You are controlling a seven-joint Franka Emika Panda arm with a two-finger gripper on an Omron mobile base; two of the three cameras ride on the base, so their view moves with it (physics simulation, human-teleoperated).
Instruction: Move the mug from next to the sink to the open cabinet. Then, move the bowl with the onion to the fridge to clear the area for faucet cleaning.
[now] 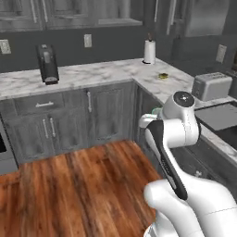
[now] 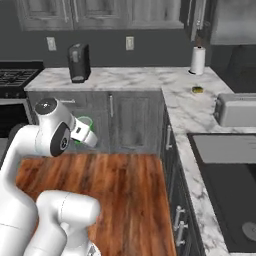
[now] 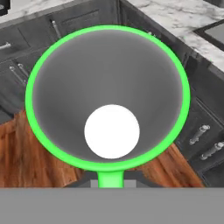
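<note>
The bright green mug (image 3: 65, 87) fills the hand view, seen straight down its mouth: green rim, grey inside, white bottom. My gripper (image 3: 110, 178) is shut on the mug's green handle, with the fingers mostly hidden under it. In the right base view the mug (image 2: 84, 123) sits at the end of the folded arm, above the wood floor in front of the base cabinets. From the left, its green rim (image 1: 155, 111) peeks out behind the arm. The black sink (image 2: 232, 200) lies at the right. The bowl, onion, fridge, faucet and open cabinet are out of view.
On the L-shaped marble counter (image 2: 150, 77) stand a dark coffee machine (image 2: 78, 62), a paper towel roll (image 2: 198, 60), a small yellow-green thing (image 2: 198, 90) and a silver toaster (image 2: 235, 110). A grey board (image 2: 225, 147) lies at the sink's far end. A stove (image 2: 15, 77) sits at the left.
</note>
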